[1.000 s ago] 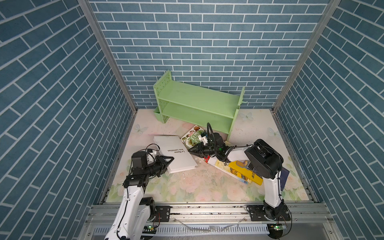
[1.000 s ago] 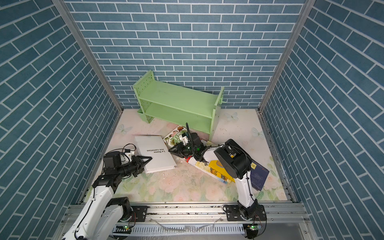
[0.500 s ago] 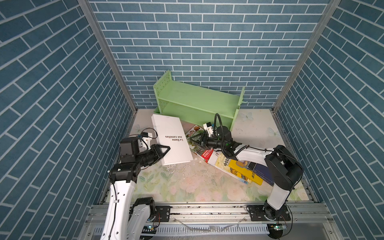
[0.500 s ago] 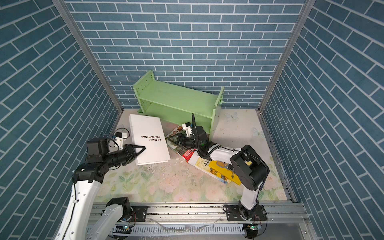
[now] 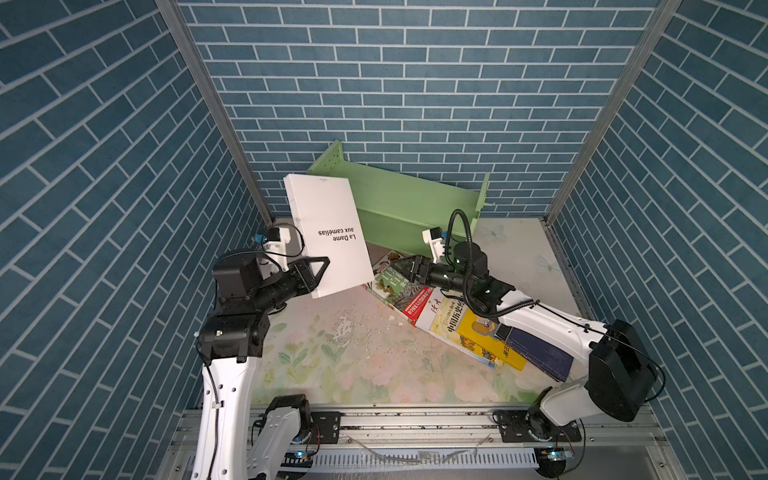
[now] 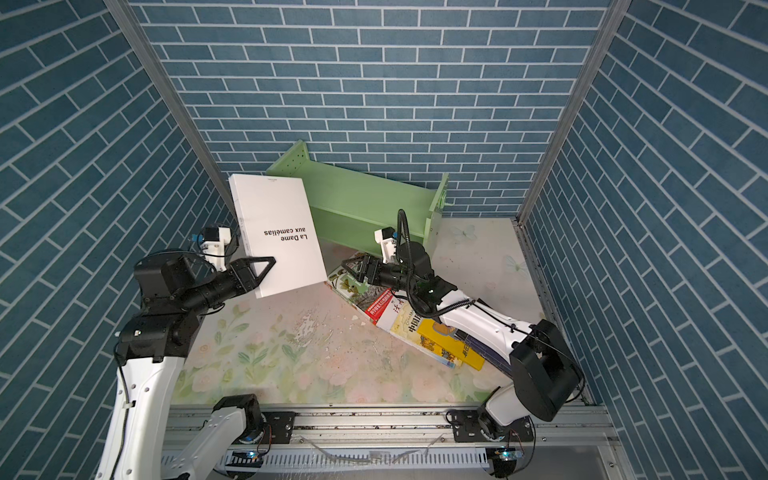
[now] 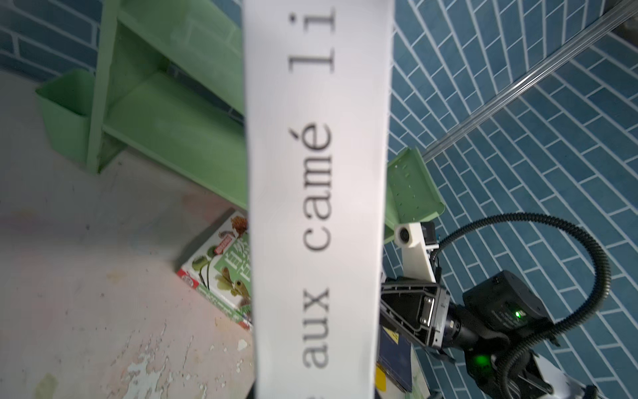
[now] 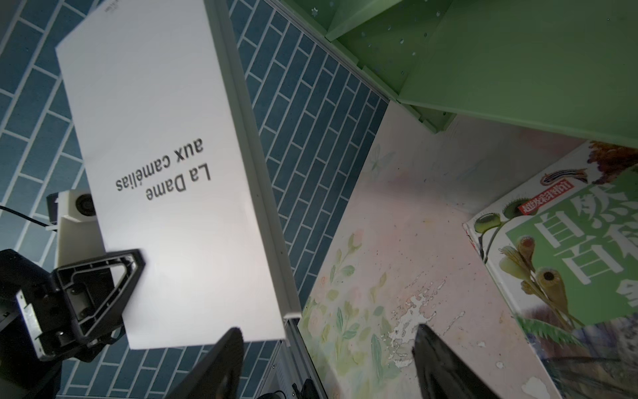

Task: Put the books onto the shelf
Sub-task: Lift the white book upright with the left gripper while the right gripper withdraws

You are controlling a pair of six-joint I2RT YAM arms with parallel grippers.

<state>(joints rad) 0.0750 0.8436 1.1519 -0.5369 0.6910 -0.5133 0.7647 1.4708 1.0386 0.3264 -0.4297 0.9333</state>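
Left claw (image 5: 321, 272): clenched on the white book (image 5: 328, 232) at its near corner, holding it tilted above the table (image 5: 353, 353).
Handling: looks light, stiff, smooth-covered; a corner hold may let it swing.
Shelf (image 5: 407, 199): just beyond the book, past the claw.
Right claw (image 5: 405, 267): released, empty, over the nature book (image 5: 392, 286).
In the way: likely the shelf's end panel (image 5: 331, 160).

One shelf (image 5: 399, 199). Two arms, each with one gripper: left gripper (image 5: 320, 270), right gripper (image 5: 405, 268). Five books can be counted: one white book (image 5: 328, 232), one green-and-red book (image 5: 392, 283), one pale book (image 5: 446, 318), one yellow book (image 5: 482, 336), one navy book (image 5: 536, 353). Whether others lie hidden beneath is unclear.
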